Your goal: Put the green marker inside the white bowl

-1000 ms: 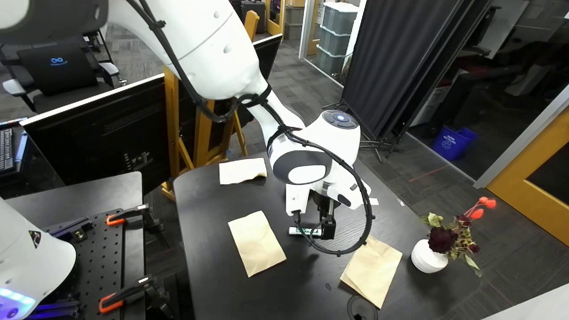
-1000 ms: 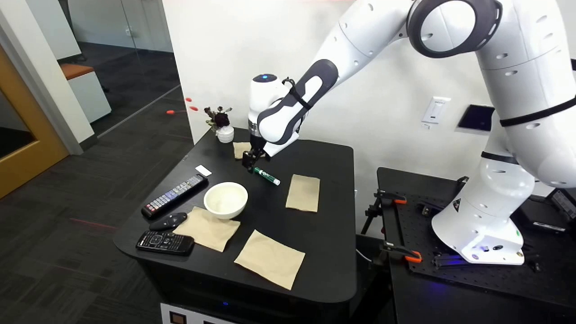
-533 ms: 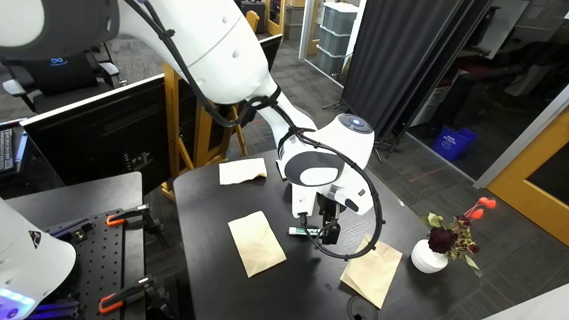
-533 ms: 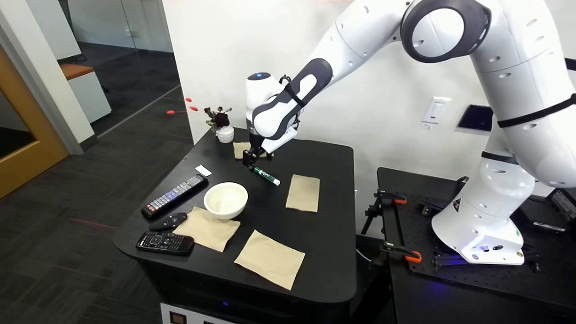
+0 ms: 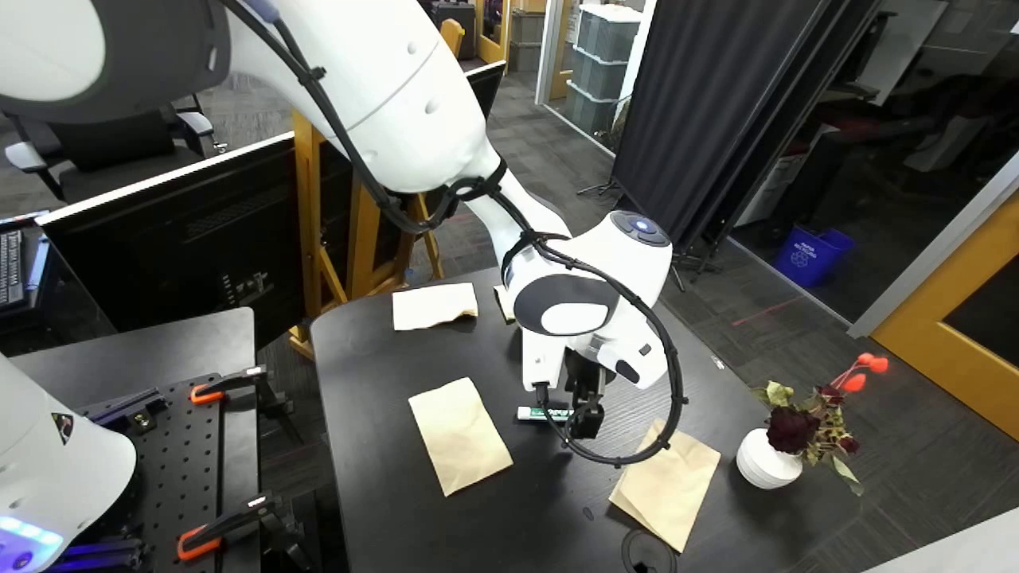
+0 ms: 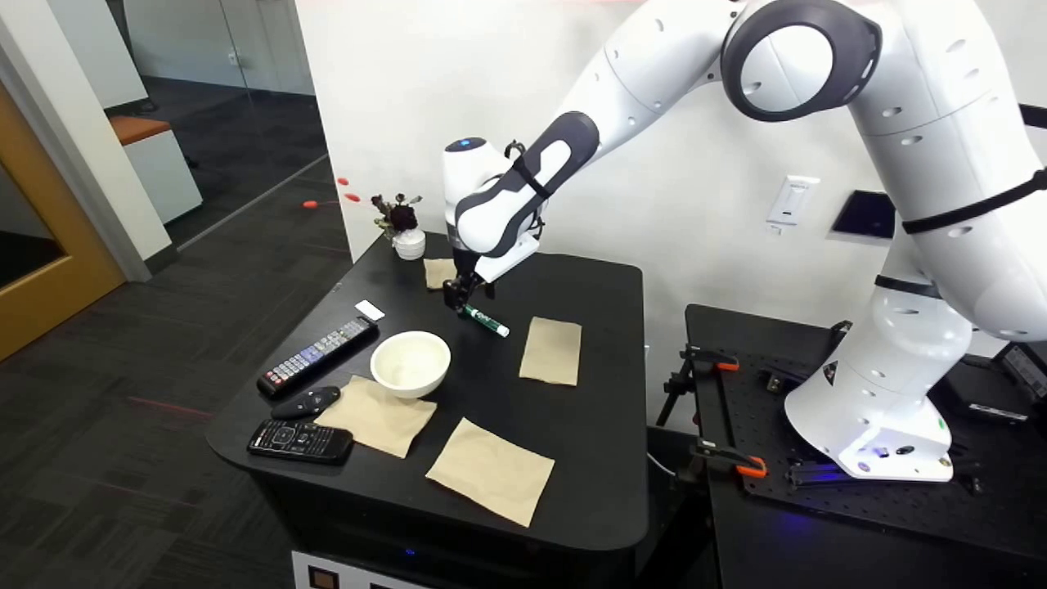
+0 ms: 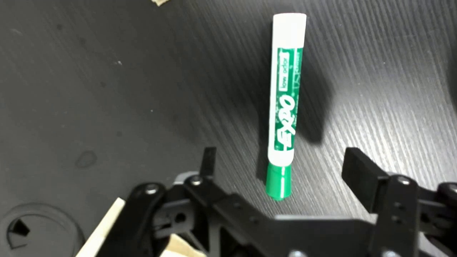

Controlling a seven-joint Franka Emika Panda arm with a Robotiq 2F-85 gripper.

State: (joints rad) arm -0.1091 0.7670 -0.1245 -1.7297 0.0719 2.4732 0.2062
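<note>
The green marker (image 7: 285,107), white-bodied with a green label and green cap, lies flat on the dark table in the wrist view. My gripper (image 7: 280,155) is open around its cap end, with a gap on either side of the cap. Both exterior views show the gripper (image 6: 460,296) low at one end of the marker (image 6: 487,321); the arm partly covers the marker (image 5: 535,414). The white bowl (image 6: 411,348) stands upright on the table, partly over a brown paper. Elsewhere the arm hides the bowl.
Brown papers (image 6: 553,350) lie around the marker and bowl. Beside the bowl are a long black remote (image 6: 317,357), two smaller dark devices (image 6: 300,442) and a small white card (image 6: 370,310). A white pot (image 6: 409,245) with flowers stands at the far corner.
The arm has shifted a little and the hand has come slightly lower beside the marker's cap end. The marker and bowl have stayed in place.
</note>
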